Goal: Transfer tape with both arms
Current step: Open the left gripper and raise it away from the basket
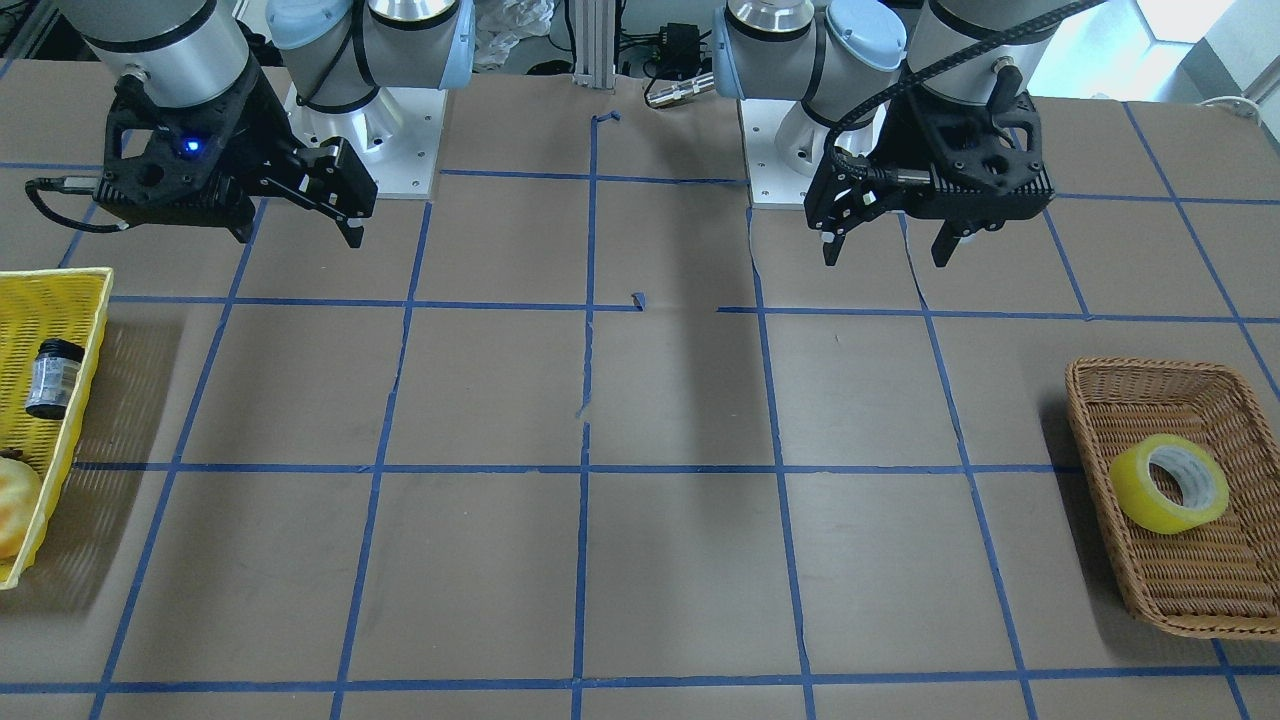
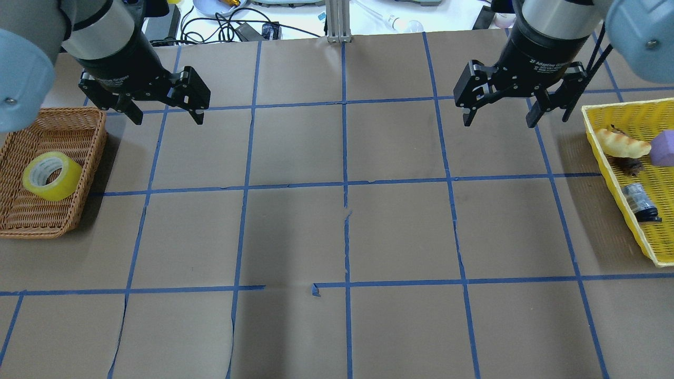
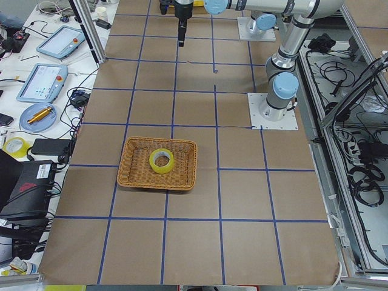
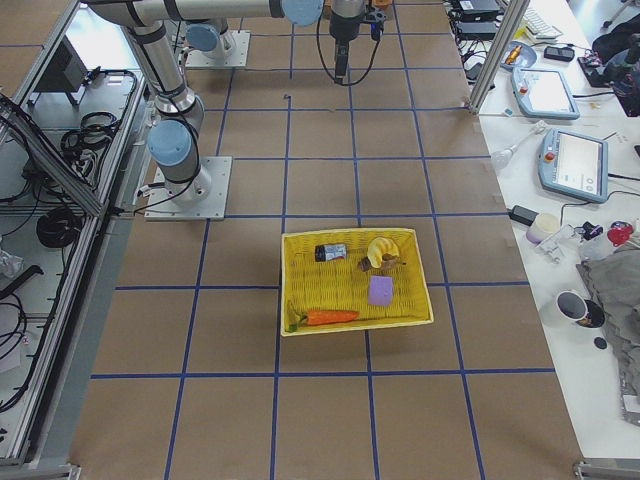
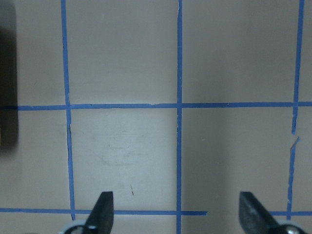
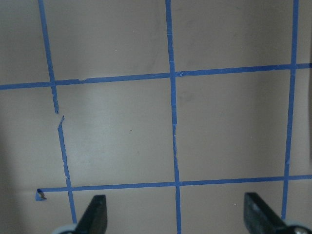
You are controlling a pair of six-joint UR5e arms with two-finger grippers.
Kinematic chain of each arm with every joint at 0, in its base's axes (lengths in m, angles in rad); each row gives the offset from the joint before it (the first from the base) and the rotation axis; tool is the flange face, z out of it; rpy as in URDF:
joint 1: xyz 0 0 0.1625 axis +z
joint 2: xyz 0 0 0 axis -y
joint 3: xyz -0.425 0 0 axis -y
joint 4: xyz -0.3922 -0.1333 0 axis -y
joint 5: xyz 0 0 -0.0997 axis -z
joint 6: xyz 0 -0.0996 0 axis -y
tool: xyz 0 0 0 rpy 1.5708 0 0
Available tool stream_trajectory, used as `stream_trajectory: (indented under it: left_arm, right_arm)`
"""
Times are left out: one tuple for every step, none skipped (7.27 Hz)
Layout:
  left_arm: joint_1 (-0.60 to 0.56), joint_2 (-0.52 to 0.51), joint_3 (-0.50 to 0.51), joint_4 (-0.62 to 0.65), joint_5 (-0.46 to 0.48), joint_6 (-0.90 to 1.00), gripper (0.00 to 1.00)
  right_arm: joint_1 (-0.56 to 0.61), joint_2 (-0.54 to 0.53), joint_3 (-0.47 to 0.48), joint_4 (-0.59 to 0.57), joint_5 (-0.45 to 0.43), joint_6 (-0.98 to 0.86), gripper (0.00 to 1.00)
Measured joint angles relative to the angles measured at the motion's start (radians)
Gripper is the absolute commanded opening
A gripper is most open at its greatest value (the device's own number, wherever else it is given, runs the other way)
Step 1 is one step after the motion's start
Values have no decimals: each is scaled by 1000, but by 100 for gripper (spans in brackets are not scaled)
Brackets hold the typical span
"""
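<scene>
Brown paper-covered table (image 2: pixel 295 231) marked into squares by thin blue tape lines. The roll of translucent yellow tape with a whitish-grey core (image 2: pixel 51 176) lies inside a shallow brown rectangular wicker basket (image 2: pixel 31 230) at the table's end on the robot's left, its core opening facing roughly upward; nothing touches it. The black two-finger left gripper (image 2: pixel 168 120) hangs above bare table just beside the basket's corner, off to the inner side of the roll and apart from it, with the basket rim between them. Its fingers (image 5: pixel 102 209) are spread wide, empty, and in the left wrist view only paper and grid lines show between them. The black two-finger right gripper (image 2: pixel 499 122) hangs over the opposite half of the table, well apart from the tape, likewise splayed and holding nothing; the right wrist view shows only bare table between its fingertips (image 6: pixel 95 217). Just beside it, at the right end, sits a yellow plastic mesh basket (image 2: pixel 632 108) holding a small dark jar (image 2: pixel 640 202), a pale bread-like piece (image 2: pixel 621 145) and a purple block (image 2: pixel 664 148).
</scene>
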Motion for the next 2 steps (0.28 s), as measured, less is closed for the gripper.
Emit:
stream_trajectory:
  left_arm:
    - [-2,1,-3,22,-1,3,100]
    - [-2,2,-7,34,-1,5,100]
  right_arm:
    - [-1,0,0,-1,0,1,100]
    - [-1,0,0,-1,-1,1,100]
